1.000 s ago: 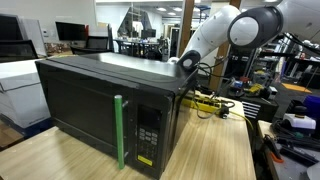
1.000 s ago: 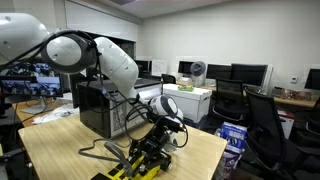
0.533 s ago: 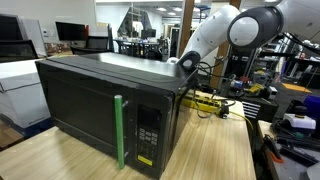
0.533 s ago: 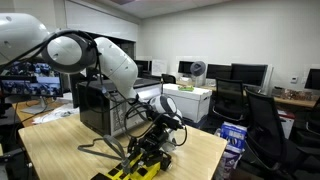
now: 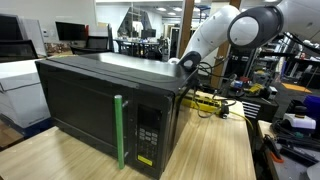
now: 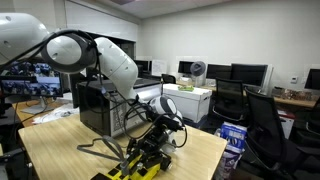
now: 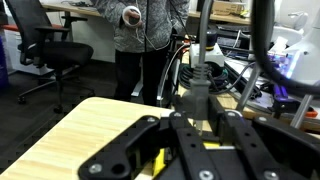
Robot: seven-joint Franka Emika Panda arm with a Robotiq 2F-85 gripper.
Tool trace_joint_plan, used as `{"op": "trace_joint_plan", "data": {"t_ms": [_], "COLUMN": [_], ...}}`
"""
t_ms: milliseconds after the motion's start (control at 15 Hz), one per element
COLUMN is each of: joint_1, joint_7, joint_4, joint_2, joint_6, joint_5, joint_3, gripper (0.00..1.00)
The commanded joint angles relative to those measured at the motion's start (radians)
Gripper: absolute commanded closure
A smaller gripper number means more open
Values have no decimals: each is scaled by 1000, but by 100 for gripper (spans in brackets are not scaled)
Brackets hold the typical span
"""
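Where the gripper point(image 6: 163, 134) hangs behind the microwave point(image 5: 100, 105), item: yellow power strip point(image 6: 140, 162), lying on the wooden table point(image 6: 60, 150) just below it. I judge it rigid, light and cable-tethered, best pinched across its narrow sides. Jaws: I cannot tell whether clenched or released.

In the wrist view the gripper point(image 7: 200, 158) is cut off at the lower edge, the person point(image 7: 148, 25) at the head.

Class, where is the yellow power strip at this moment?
In an exterior view the yellow power strip lies on the wooden table, at picture right, behind the black microwave and below the robot arm.
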Motion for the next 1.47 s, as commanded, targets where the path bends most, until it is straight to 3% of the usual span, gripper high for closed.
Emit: {"op": "trace_joint_plan", "data": {"t_ms": [0,667,1400], "joint_1": [-5,-22,-42], "joint_7": [19,69,86], "joint_4": [-75,-144,-119], "joint_2": [-39,-72,-76], "joint_6": [13,76,115], "joint_5": [-18,-16,32], "joint_3": [0,-1,8], "gripper": [92,92,92]}}
